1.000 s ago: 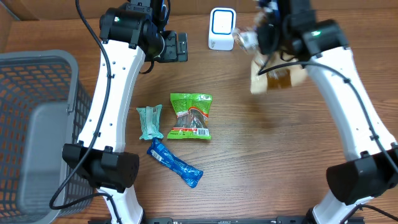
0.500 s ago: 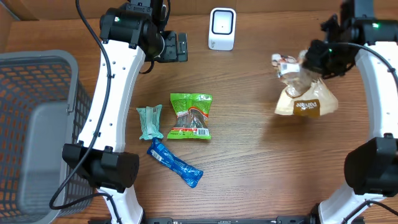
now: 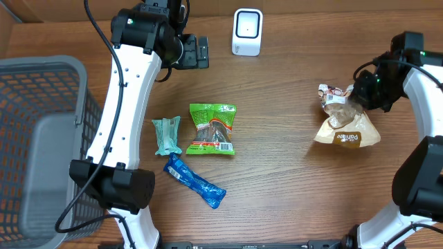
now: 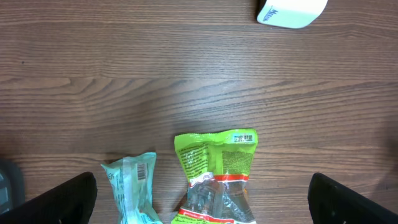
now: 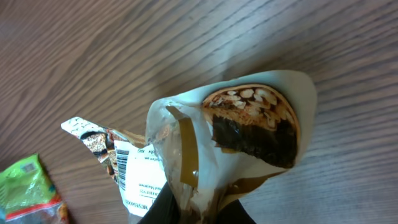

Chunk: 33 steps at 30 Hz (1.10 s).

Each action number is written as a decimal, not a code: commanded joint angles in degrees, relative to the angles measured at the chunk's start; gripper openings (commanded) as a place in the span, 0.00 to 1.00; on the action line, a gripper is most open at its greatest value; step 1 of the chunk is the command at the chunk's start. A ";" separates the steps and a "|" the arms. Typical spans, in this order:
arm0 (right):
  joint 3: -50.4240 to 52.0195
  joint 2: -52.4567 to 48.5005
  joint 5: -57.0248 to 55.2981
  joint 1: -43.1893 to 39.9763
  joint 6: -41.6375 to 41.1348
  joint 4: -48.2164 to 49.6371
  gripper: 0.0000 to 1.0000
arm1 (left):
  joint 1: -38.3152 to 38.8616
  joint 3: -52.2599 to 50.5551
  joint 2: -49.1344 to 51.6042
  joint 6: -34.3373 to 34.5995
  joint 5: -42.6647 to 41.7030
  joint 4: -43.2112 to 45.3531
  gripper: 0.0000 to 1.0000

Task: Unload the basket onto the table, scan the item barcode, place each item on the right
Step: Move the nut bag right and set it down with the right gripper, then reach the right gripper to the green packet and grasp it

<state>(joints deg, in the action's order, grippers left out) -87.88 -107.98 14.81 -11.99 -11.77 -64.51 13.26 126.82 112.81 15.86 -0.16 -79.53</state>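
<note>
Overhead: left arm stretched to the far edge, left gripper [image 3: 197, 52] near scanner [image 3: 247, 31]. Right arm bent inward, right gripper [image 3: 358, 93] clamped on pastry bag [image 3: 346, 130] at table's [image 3: 277, 173] right side, well apart from the scanner.
Left wrist: fingers [image 4: 56, 199] wide apart, holding nothing, above green packet [image 4: 217, 174].
Right wrist: fingers [image 5: 236, 211] pinched on bag's crumpled top.

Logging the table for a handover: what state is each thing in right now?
left gripper: open, empty.
right gripper: shut on the pastry bag.
pastry bag: held at its top.
green snack pack: lying flat.
teal packet: lying flat.
blue wrapper: lying flat.
scanner: standing upright.
basket: upright, contents unclear.
</note>
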 commanded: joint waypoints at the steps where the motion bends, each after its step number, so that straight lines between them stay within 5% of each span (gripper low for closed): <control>1: 4.09 0.50 0.74 -0.20 -1.25 2.86 0.04 | -0.11 1.09 -1.14 -1.09 0.39 0.04 1.00; 3: 7.48 0.50 0.74 -0.20 -2.01 6.36 0.10 | -0.11 1.09 -1.14 -1.09 0.39 0.04 1.00; 5: 9.62 0.50 0.28 -0.20 -2.01 8.61 0.40 | -0.11 1.09 -1.14 -1.09 0.39 0.04 1.00; 6: 10.03 0.50 0.26 -0.20 -2.01 8.94 0.70 | -0.11 1.09 -1.14 -1.07 0.39 0.04 0.99; 8: 9.99 0.50 0.35 -0.20 -2.03 8.90 0.89 | -0.11 1.09 -1.14 -1.09 0.39 0.04 1.00; 20: -6.03 0.63 13.14 5.29 -1.77 -1.25 0.84 | -0.11 1.09 -1.14 -1.09 0.39 0.04 1.00; 22: -6.05 0.61 15.45 8.44 -1.79 0.57 0.77 | -0.11 1.09 -1.14 -1.09 0.39 0.04 1.00; 33: -0.94 0.48 11.63 30.53 -15.13 15.65 0.81 | -0.11 1.09 -1.14 -1.09 0.39 0.04 1.00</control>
<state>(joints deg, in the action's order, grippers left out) -91.70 -107.96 27.53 15.09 -21.04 -50.63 13.23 126.82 112.81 15.86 -0.16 -79.55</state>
